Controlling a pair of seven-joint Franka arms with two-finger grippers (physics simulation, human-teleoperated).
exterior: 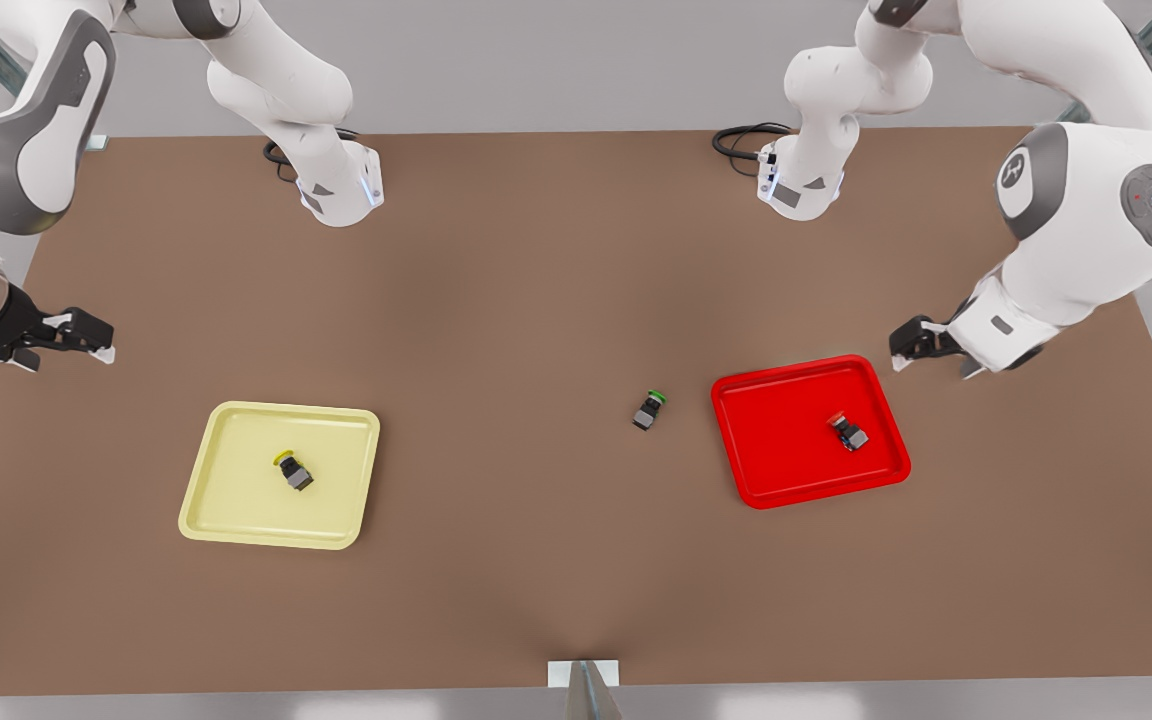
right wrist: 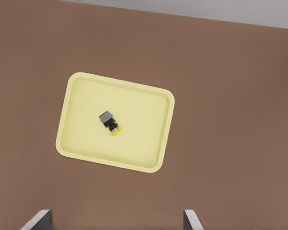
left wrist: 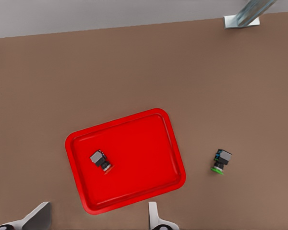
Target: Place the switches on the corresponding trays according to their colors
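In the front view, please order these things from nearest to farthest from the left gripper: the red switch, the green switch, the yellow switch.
Measured from the left gripper, beside the red tray on the front view's right:
1. Red switch, lying in the red tray.
2. Green switch, on the bare table near the middle.
3. Yellow switch, in the yellow tray on the front view's left.

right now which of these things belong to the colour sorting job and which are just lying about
Belong to the job:
yellow switch, lying in the yellow tray
red switch, lying in the red tray

Just lying about:
green switch, on the bare table beside the red tray
black cables at the arm bases
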